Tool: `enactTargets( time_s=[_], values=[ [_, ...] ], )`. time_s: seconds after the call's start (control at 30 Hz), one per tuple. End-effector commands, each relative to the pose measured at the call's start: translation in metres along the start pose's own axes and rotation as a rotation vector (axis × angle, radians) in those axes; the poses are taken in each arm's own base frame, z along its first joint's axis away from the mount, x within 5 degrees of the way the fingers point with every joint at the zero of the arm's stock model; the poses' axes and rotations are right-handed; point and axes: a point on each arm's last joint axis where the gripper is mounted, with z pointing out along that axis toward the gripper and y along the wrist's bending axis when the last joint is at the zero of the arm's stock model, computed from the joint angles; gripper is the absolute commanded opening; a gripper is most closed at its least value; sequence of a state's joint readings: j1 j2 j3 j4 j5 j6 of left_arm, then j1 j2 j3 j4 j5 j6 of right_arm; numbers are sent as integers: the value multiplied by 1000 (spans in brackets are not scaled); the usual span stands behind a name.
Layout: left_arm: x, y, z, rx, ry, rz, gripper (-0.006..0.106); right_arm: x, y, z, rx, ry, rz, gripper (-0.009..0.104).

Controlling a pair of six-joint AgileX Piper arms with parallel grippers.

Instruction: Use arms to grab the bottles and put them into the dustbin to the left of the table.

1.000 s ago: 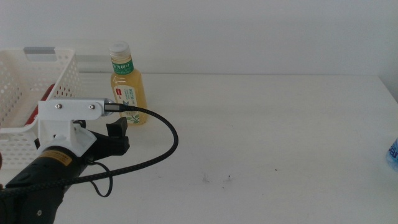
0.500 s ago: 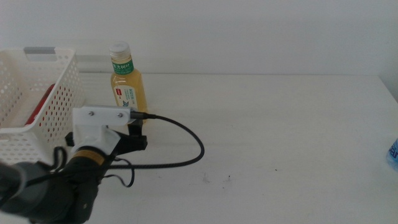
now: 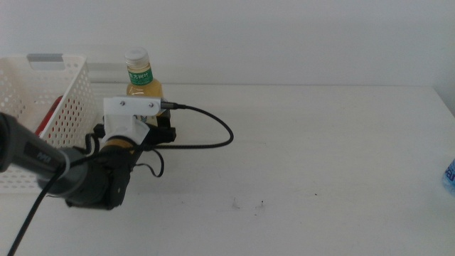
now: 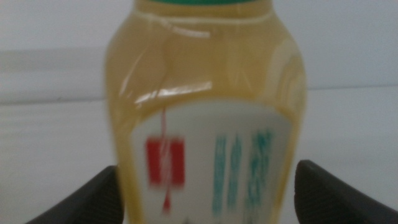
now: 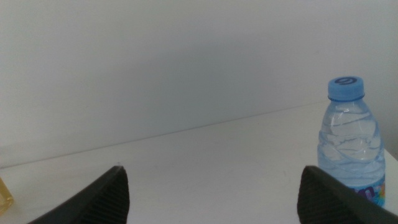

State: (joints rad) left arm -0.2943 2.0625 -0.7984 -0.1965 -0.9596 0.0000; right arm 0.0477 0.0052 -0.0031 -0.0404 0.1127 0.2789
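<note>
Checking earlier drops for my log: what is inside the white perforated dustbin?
Inside the white perforated dustbin, a red object lies against its side wall; only a sliver shows. The left arm and the dustbin's near wall cover the rest, so other contents cannot be seen.

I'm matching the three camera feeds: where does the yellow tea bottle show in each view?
Middle view: yellow tea bottle stands upper left beside the dustbin, behind the left pincer.
Left wrist view: it fills the frame, between open jaws.
Right wrist view: only a yellow sliver at the edge.
Shared landmark: the table.
</note>
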Motion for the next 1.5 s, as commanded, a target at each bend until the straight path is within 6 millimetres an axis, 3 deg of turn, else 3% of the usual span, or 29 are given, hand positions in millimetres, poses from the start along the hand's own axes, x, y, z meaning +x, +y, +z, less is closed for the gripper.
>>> enactTargets(
  time_s=[0.0, 0.3, 0.37, 0.43, 0.6, 0.67, 0.9, 1.07, 1.13, 1.3, 1.47],
  values=[
    [-1, 2, 12, 16, 5, 15, 94, 0, 0, 0, 6, -12, -8, 88],
    [7, 7, 44, 8, 1, 17, 93, 0, 0, 0, 6, -12, -8, 88],
    [5, 7, 44, 8, -16, 50, 87, 0, 0, 0, 6, -12, -8, 88],
    [1, 6, 40, 12, -24, 82, 70, 0, 0, 0, 6, -12, -8, 88],
    [-26, -4, 1, 48, -42, 76, 12, 0, 0, 0, 6, -12, -8, 88],
    [-42, -7, -23, 54, -23, 61, -2, 0, 0, 0, 6, -12, -8, 88],
    [-104, -13, -102, 123, 284, 35, -2, 0, 0, 0, 6, -12, -8, 88],
    [-158, -15, -137, 169, 411, 73, -2, 0, 0, 0, 6, -12, -8, 88],
    [-187, -2, -142, 144, 479, 121, -2, 0, 0, 0, 6, -12, -8, 88],
    [-252, 81, -137, -30, 602, 76, -2, 0, 0, 0, 6, -12, -8, 88],
    [-277, 140, -123, 20, 736, 29, -2, 0, 0, 0, 6, -12, -8, 88]
  ],
)
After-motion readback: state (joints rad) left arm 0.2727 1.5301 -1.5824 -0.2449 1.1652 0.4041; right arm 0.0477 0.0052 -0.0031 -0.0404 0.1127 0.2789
